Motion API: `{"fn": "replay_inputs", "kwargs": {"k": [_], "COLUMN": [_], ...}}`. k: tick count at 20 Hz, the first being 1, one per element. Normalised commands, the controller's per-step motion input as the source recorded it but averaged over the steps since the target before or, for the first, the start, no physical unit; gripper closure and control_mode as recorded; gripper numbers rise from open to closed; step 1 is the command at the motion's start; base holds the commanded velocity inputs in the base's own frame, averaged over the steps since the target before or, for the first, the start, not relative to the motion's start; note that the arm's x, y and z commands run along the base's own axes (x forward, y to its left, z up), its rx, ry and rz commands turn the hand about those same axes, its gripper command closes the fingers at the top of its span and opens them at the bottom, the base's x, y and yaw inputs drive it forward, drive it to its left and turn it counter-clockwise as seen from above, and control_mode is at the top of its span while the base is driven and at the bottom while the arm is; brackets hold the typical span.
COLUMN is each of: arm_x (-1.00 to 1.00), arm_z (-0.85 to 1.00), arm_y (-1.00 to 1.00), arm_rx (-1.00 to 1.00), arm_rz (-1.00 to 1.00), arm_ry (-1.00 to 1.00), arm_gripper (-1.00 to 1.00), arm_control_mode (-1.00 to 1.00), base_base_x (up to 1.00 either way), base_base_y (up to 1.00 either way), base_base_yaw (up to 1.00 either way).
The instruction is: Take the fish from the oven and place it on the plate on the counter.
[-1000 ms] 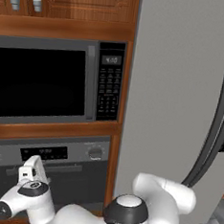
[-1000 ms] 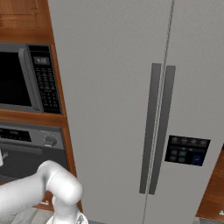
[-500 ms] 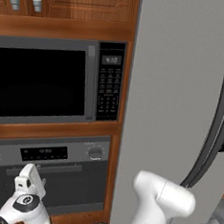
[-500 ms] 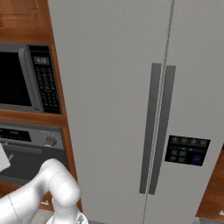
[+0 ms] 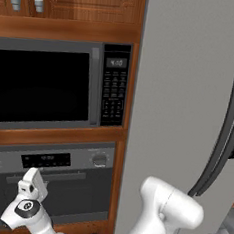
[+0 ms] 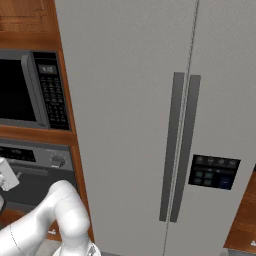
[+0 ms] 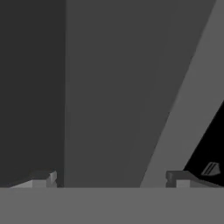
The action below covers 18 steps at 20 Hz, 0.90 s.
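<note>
The fish is presumably inside the oven [image 5: 48, 183], whose door is shut; thin and small, it will likely be light and slippery, best pinched across its body. The end effector [image 7: 111, 179], open wide, sits near the door's bar handle [image 5: 53, 176].

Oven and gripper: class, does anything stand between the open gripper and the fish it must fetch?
Yes. The oven door is closed, its dark glass directly ahead of the open gripper, which is up at the bar handle.
</note>
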Motion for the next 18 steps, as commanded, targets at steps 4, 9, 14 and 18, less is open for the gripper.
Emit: {"fn": "replay_inputs", "kwargs": {"k": [4, 9, 14, 18], "arm_x": [0.40, 0.11, 0.02, 0.00], "arm_z": [-0.06, -0.16, -0.12, -0.11], "arm_y": [0.02, 0.14, 0.26, 0.22], "arm_rx": [0.06, 0.00, 0.00, 0.00], "arm_rz": [-0.02, 0.00, 0.00, 0.00], "arm_ry": [-0.08, -0.05, 0.00, 0.00], "arm_gripper": [-1.00, -1.00, 1.00, 1.00], "arm_control_mode": [-1.00, -1.00, -1.00, -1.00], "base_base_x": [0.00, 0.00, 0.00, 0.00], "base_base_y": [0.00, 0.00, 0.00, 0.00], "base_base_yaw": [0.00, 0.00, 0.00, 0.00]}}
